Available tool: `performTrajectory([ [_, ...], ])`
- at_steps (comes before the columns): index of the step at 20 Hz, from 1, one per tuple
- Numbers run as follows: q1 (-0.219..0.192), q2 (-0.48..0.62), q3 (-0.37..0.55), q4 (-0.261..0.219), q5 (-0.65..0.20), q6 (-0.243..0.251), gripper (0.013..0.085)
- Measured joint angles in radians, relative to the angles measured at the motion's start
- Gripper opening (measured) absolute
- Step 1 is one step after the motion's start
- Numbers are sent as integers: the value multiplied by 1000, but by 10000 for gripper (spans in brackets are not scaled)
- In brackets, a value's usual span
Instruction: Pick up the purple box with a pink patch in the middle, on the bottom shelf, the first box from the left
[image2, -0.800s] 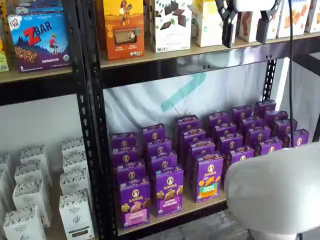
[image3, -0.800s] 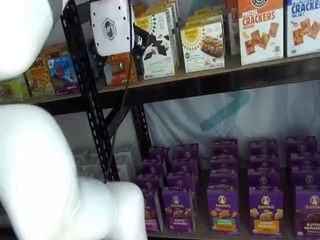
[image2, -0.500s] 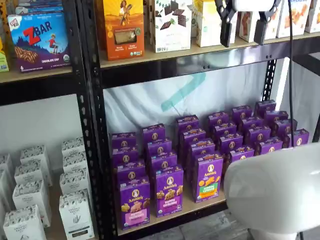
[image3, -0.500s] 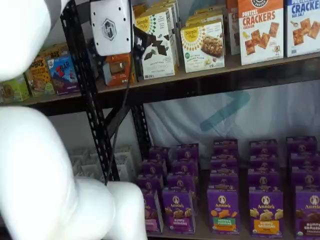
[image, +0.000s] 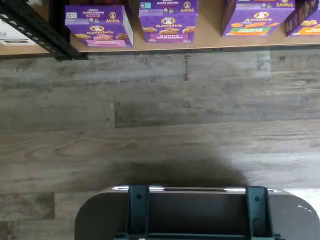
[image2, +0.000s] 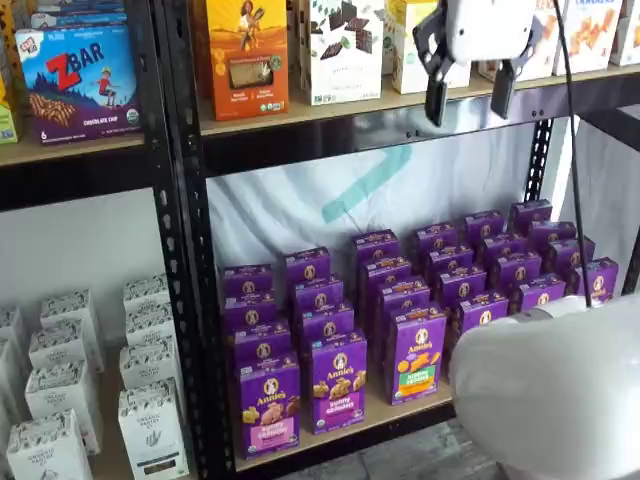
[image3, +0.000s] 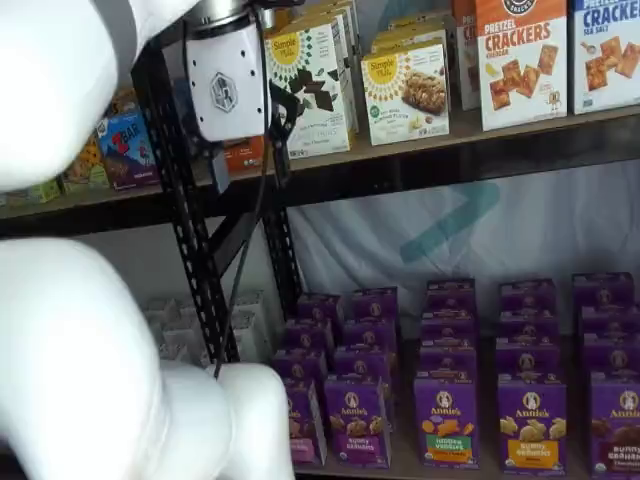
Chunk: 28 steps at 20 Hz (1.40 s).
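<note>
So my gripper (image2: 468, 98) is hanging way up at the top right of a shelf view, level with the upper shelf, fingers clearly apart and nothing in them. The purple box (image2: 268, 406) I'm after sits low and left of centre in that view, front of the bottom shelf (image2: 400, 409), hard against the black rack post (image2: 185, 250). It's the one with the pink panel low on its front. In the other shelf view the arm's white body covers most of it and only a sliver of the box (image3: 303, 425) peeks out.

How I'd play it: there's a long way down and across to go, so I'd drop low in front of the shelf first, then come in straight at the carton. The neighbour with the purple-magenta panel (image2: 338, 382) stands just beside it, nearly touching as far as I can judge, and the post crowds the other side, so there's little room for the fingers. Keep them wide, line up dead centre on the box, and don't clip the post or nudge the neighbour. The wrist view shows the target (image: 98, 25) at the shelf's front lip, which should help
</note>
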Motion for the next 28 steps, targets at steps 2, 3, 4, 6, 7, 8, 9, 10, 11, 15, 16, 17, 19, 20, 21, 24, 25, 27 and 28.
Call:
performTrajectory([
  [2,4,-6,39,11,-26,7,850],
  [3,4,-8,59,19,-39,8,850],
  [4,6,-11,78,23,-52,10,850],
  [6,26,-18,130,17,-91,26,850],
  [7,39,-22,159,11,-112,37,850],
  [8,45,-27,183,12,-133,42,850],
  [9,50,-32,208,17,-156,46,850],
  [10,57,-36,232,19,-177,53,850],
  [11,65,-38,255,21,-197,60,850],
  [15,106,-25,339,12,-267,96,850],
  [16,113,-19,361,14,-288,102,850],
  [17,118,-14,382,16,-311,106,850],
  [19,126,-12,432,27,-375,109,850],
  [20,125,-15,458,40,-410,105,850],
  [21,125,-18,485,53,-448,100,850],
  [24,154,1,538,28,-532,126,850],
  [25,171,17,557,-2,-565,149,850],
  [27,185,37,592,-31,-629,170,850],
  [28,190,49,606,-43,-658,180,850],
])
